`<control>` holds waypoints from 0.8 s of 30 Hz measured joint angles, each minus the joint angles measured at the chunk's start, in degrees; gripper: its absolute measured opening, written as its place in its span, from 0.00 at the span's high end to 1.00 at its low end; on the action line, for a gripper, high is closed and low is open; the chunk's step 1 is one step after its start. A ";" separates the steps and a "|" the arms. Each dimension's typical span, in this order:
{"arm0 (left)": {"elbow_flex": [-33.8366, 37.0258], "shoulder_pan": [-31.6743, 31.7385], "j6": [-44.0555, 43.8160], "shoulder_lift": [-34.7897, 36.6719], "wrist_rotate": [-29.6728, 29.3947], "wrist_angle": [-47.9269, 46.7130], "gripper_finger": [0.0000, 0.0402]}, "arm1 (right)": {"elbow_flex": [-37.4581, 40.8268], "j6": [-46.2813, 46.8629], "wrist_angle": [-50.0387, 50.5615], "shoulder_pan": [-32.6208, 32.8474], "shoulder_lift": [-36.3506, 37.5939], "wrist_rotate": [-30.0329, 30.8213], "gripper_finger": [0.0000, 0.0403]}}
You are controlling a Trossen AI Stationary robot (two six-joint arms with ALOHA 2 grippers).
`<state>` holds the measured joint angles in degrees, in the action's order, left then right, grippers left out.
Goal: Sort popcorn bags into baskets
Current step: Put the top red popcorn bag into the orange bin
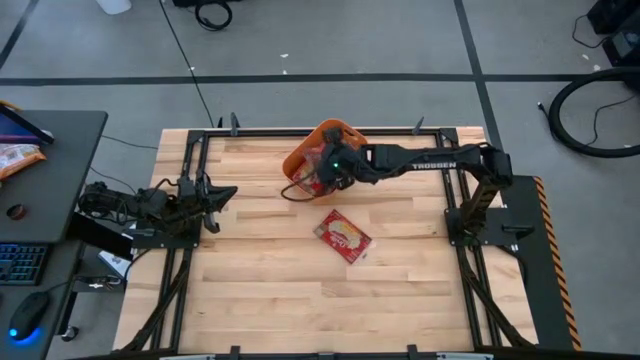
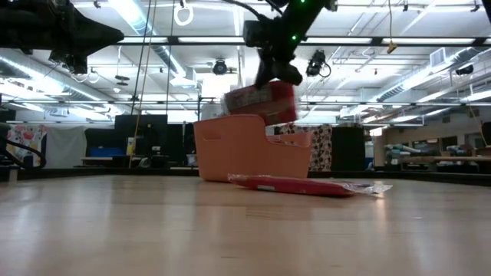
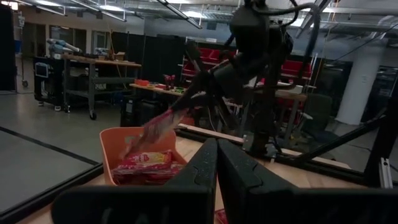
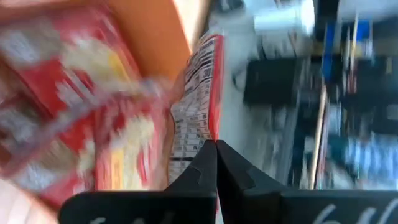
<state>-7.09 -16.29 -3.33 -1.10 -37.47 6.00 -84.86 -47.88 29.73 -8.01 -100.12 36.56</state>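
My right gripper [image 2: 278, 75] is over the orange basket [image 2: 253, 149] near the table's far edge and is shut on a red popcorn bag [image 2: 261, 101]. The basket [image 1: 312, 150] holds several red packets [image 3: 146, 163]. One more popcorn bag [image 1: 343, 236] lies flat on the table in front of the basket and shows in the low view as a thin red strip [image 2: 295, 185]. My left gripper [image 1: 215, 195] waits shut at the table's left side, touching nothing. My right gripper pinches one popcorn bag between its two fingers at the bag's end [image 4: 208, 134], coming from above. The bag's white printed back [image 4: 189, 106] reaches forward from the fingertips. The bag is lifted clear and hangs tilted just above the basket's rim [image 2: 230, 121].
A black metal frame [image 1: 190, 160] borders the table. A desk with a keyboard and mouse [image 1: 25, 320] stands beyond the table's left edge. Bare wood lies across the near half of the table [image 1: 320, 300].
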 joint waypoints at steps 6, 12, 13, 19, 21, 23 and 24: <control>0.00 0.00 0.09 0.00 0.00 -0.02 0.96 | 5.47 -13.51 -7.42 -2.20 -0.02 -7.21 1.00; 0.00 0.00 -0.19 0.00 0.00 -0.02 0.96 | 12.29 -19.97 -14.47 -5.99 -0.07 -7.68 1.00; 0.00 0.00 -0.34 0.00 0.02 -0.04 0.96 | 12.89 -21.50 -15.65 -6.40 -0.07 -7.74 0.99; 0.00 0.00 -0.47 0.00 0.00 -0.04 0.96 | 13.72 -16.61 -16.10 -8.91 -0.05 -11.97 0.94; 0.00 0.00 -0.48 0.00 0.02 -0.04 0.96 | 13.72 -12.23 -15.26 -9.51 -0.04 -13.52 0.92; 0.00 0.00 -0.46 0.00 0.00 -0.04 0.96 | 13.73 -8.69 -13.58 -9.80 -0.02 -14.06 0.89; 0.00 0.00 -0.46 0.00 0.01 -0.05 0.96 | 13.72 -6.94 -12.62 -9.84 -0.02 -13.88 0.88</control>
<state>-7.09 -16.29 -3.79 -1.10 -37.47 5.95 -71.13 -54.82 17.10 -17.85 -100.14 22.67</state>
